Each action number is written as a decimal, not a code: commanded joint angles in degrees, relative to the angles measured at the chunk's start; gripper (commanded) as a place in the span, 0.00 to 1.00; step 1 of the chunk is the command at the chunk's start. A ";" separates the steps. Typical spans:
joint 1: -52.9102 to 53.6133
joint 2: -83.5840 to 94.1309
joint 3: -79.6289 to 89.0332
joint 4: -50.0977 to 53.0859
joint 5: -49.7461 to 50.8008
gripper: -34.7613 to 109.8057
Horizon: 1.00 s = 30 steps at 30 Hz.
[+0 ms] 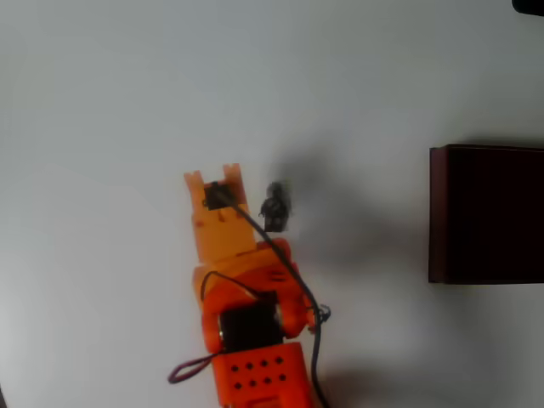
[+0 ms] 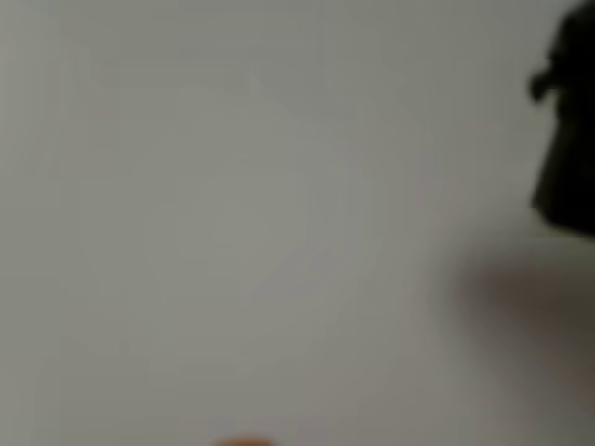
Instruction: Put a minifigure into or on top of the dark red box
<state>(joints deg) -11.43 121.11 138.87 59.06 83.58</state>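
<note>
Overhead, the orange arm (image 1: 242,314) fills the lower middle of the frame, and its gripper (image 1: 214,177) points toward the top, two short prongs showing with a small gap between them and nothing held; how far the jaws part cannot be told. Just right of the gripper, apart from it, the minifigure (image 1: 274,206) lies on the white table (image 1: 102,127). At the right edge, well apart, sits the dark red box (image 1: 486,212). In the wrist view a blurred dark shape (image 2: 569,130), likely the minifigure, marks the upper right edge.
</note>
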 commanded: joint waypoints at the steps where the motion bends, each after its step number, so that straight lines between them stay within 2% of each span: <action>1: 1.85 -2.46 -3.08 -1.14 -0.70 0.40; 11: 5.10 -8.79 -4.92 -2.90 -0.09 0.40; 30: 3.52 -19.69 -12.04 -3.34 5.01 0.40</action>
<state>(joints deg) -6.68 101.34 129.55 55.46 87.63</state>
